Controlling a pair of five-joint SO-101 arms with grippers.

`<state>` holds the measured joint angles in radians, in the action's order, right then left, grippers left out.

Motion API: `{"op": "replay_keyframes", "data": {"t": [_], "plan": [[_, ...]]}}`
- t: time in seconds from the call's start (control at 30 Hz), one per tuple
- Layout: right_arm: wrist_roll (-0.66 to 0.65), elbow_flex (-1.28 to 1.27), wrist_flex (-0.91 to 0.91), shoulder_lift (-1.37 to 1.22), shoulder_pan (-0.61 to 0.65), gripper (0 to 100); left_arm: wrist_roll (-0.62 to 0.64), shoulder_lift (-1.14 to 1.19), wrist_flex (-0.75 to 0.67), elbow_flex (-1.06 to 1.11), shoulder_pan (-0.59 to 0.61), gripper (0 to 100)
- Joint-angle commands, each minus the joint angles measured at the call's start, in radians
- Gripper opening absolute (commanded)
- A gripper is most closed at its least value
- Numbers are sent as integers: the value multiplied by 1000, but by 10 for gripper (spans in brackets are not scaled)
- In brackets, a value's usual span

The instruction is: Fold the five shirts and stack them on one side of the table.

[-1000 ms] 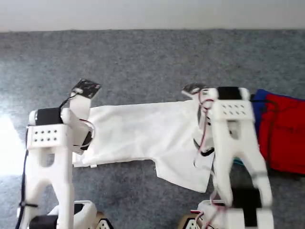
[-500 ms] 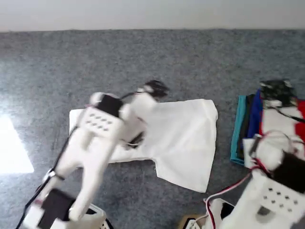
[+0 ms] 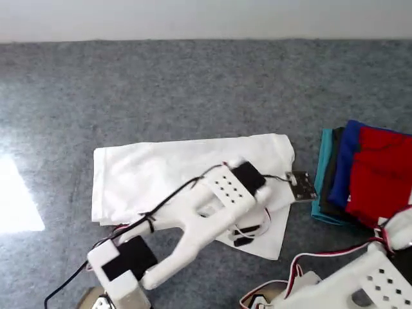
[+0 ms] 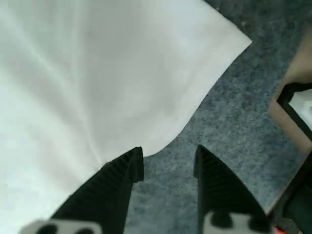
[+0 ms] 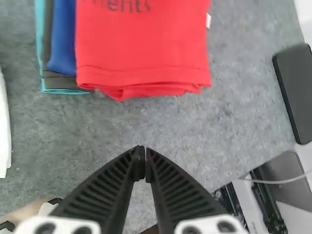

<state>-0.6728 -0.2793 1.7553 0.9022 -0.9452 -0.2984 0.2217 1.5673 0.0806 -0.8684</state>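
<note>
My left gripper point(image 4: 168, 155), parted and empty, straddles the edge of the white shirt point(image 4: 97, 73); my right gripper point(image 5: 145, 152), closed on nothing, sits farther off.

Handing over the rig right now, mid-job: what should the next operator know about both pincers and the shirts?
Left pincer: open, empty, over an edge of the white shirt.
Right pincer: shut, empty, above the table near the stack.
Done: four folded shirts (teal, dark, blue, red on top) stacked on the right arm's side.
Left: the white shirt lies mid-table and looks only partly folded; finish folding it, then add it to the stack.
</note>
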Motion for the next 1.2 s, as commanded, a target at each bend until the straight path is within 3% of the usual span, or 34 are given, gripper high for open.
{"op": "replay_keyframes", "data": {"t": [0.0, 0.53, 0.8, 1.17], "plan": [[-8, 5, 38, 10, -38, 11, 8, 20, -32, -35, -15, 204], [-8, 5, 39, 12, -59, 12, 6, 253, -180, -56, -32, 200], [-8, 5, 39, 12, -59, 12, 21, 344, -109, -199, -41, 18], [-8, 5, 39, 12, -59, 12, 21, 344, 15, -412, 23, 13]]}}
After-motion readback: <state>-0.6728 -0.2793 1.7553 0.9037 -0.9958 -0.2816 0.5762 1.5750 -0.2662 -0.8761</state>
